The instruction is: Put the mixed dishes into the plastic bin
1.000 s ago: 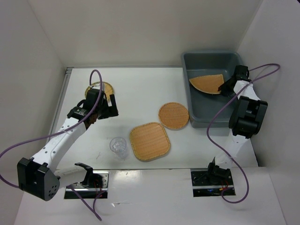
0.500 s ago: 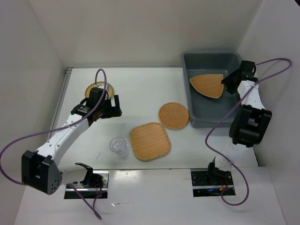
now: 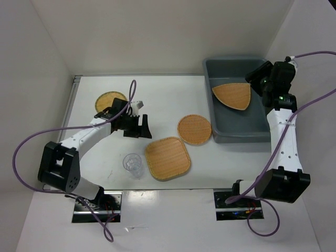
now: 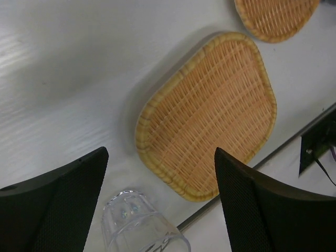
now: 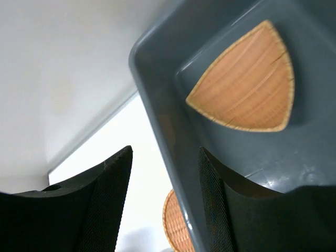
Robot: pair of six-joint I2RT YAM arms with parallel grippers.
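Observation:
The blue-grey plastic bin point(image 3: 239, 137) stands at the back right with a triangular woven plate point(image 3: 232, 95) lying flat in it. On the table lie a round plate point(image 3: 194, 129), a rounded square plate point(image 3: 167, 158), a clear cup point(image 3: 133, 164) and a second round plate point(image 3: 109, 100) at the far left. My left gripper point(image 3: 142, 126) hovers open and empty just left of the square plate point(image 4: 210, 113), with the cup point(image 4: 139, 223) below it. Above the bin's right side my right gripper point(image 3: 260, 79) is open and empty; its view shows the triangular plate point(image 5: 247, 86) and the bin wall point(image 5: 163, 105).
White walls close in the table on the left, back and right. The bin sits against the right wall. Purple cables loop from both arms. The table's front edge runs just beyond the square plate and the cup.
The right gripper opened, let go of the triangular plate, which now lies in the bin, and rose away. The left arm swung right from the far-left round plate toward the square plate.

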